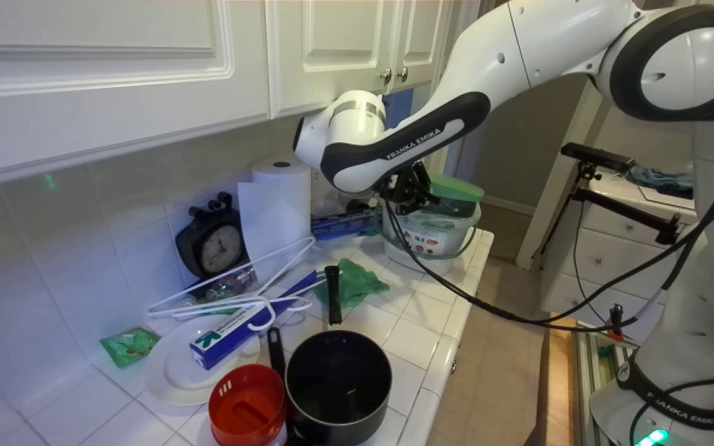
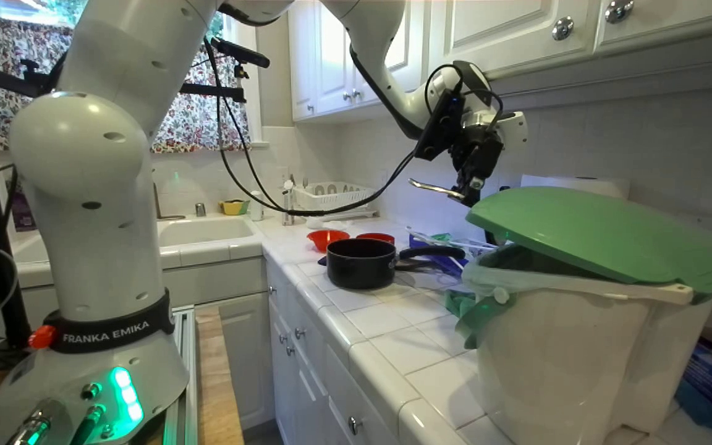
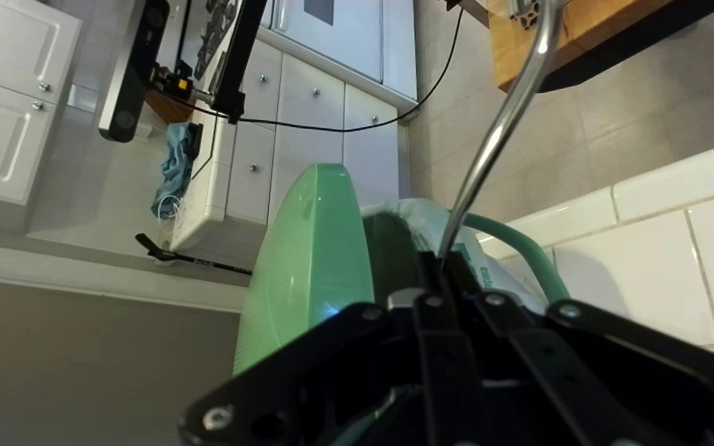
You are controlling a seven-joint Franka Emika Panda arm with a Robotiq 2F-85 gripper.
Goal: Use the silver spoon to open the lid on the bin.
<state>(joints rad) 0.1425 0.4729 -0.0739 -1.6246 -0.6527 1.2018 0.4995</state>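
Note:
My gripper (image 3: 447, 257) is shut on the silver spoon (image 3: 498, 130), whose thin shiny handle sticks out past the fingertips. In an exterior view, the spoon (image 2: 433, 186) points away from the bin (image 2: 554, 352), a whitish tub. The light-green lid (image 2: 597, 228) stands tilted, its edge by the gripper (image 2: 472, 196) raised over the rim with a dark gap below. On the wrist view's left, the lid (image 3: 317, 260) rises beside my fingers; whether they touch, I cannot tell. A thin whitish bag (image 3: 428, 223) lines the bin's mouth.
Wall cabinets (image 1: 332, 49) hang close above the arm. On the tiled counter are a black pot (image 1: 338, 384), a red bowl (image 1: 247, 402), white hangers (image 1: 233, 303), a foil box (image 1: 251, 322) and a paper towel roll (image 1: 279, 210). The bin stands near the counter's edge (image 1: 487, 238).

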